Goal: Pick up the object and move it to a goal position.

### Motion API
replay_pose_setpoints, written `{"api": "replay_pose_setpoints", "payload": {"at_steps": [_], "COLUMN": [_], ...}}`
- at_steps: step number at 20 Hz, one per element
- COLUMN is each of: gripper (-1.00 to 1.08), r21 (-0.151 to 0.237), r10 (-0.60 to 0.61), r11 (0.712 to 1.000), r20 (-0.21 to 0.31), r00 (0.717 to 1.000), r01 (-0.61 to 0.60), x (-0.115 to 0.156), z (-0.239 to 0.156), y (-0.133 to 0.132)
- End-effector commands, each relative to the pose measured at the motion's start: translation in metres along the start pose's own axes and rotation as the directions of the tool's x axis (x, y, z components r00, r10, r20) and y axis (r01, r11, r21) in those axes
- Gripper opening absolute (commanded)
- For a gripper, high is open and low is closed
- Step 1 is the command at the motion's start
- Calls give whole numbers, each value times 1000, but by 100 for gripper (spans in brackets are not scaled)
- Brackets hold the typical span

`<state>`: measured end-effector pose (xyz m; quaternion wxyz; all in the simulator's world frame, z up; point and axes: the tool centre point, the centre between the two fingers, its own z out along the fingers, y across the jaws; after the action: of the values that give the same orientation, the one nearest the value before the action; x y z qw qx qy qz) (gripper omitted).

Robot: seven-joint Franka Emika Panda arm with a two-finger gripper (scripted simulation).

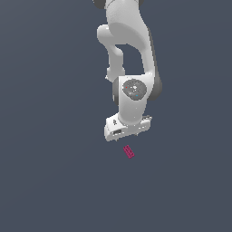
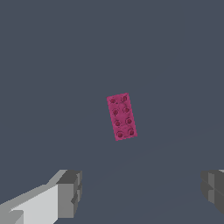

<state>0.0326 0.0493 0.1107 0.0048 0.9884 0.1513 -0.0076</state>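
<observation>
The object is a tiny flat magenta-red brick (image 1: 128, 152) with faint studs, lying on the dark grey floor. In the exterior view the white gripper (image 1: 127, 130) hangs just beside it, and its fingertips are hidden under the hand. In the wrist view the brick (image 2: 122, 116) lies flat and slightly turned, ahead of the gripper (image 2: 142, 192). The two grey fingers (image 2: 70, 192) stand wide apart with nothing between them. The gripper is open and does not touch the brick.
The white arm (image 1: 127, 41) reaches in from the top of the exterior view. The plain dark grey-blue floor (image 1: 50, 172) spreads all around. No goal marker shows.
</observation>
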Motion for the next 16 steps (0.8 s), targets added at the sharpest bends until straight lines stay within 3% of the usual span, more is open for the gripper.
{"api": "replay_pose_setpoints", "payload": {"at_steps": [1, 9, 16], "gripper": [100, 100, 100], "r21": [1, 3, 4], "r10": [-60, -184, -207], "r11": [998, 983, 978], "r20": [-4, -15, -16], "r00": [998, 983, 978], "r01": [60, 184, 207], "x": [12, 34, 38], "z": [13, 41, 47], "y": [-1, -5, -6]}}
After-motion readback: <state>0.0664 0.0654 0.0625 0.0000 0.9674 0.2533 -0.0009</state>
